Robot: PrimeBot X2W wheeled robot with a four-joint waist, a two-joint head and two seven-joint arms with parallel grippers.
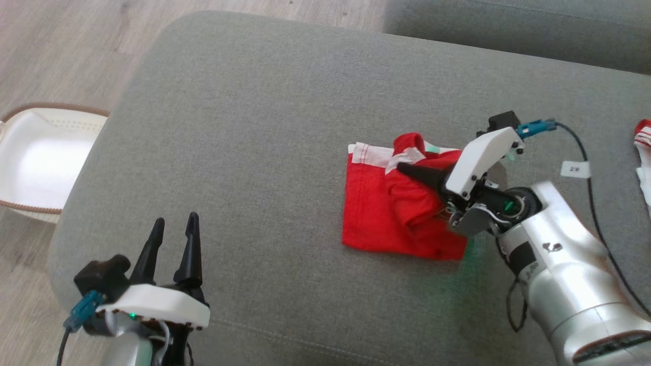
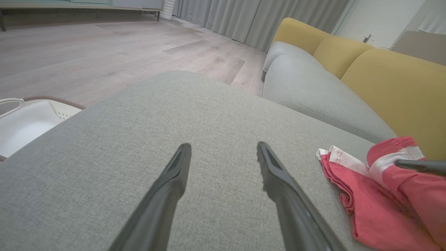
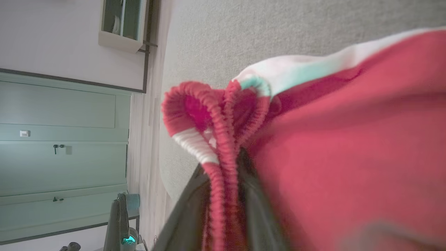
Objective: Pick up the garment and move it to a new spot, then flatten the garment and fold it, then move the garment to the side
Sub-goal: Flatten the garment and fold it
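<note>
**Partly folded and gripped: the folding still looks left to finish**

The red garment (image 1: 391, 213) lies right of the middle on the grey cushion (image 1: 254, 127) as a rough folded rectangle with its upper right layer bunched up. From this we judge the flattening largely done, the folding still under way and the move to the side not yet done. Our right gripper (image 1: 407, 170) pinches the garment's ribbed edge between its fingers. Our left gripper (image 1: 176, 219) hovers spread wide and empty over the cushion's near left part, well apart from the garment. We count one garment in work, one other red and white cloth (image 1: 644, 133) at the far right, one white basket (image 1: 56, 107) on the floor beside the cushion, and two grippers.
</note>
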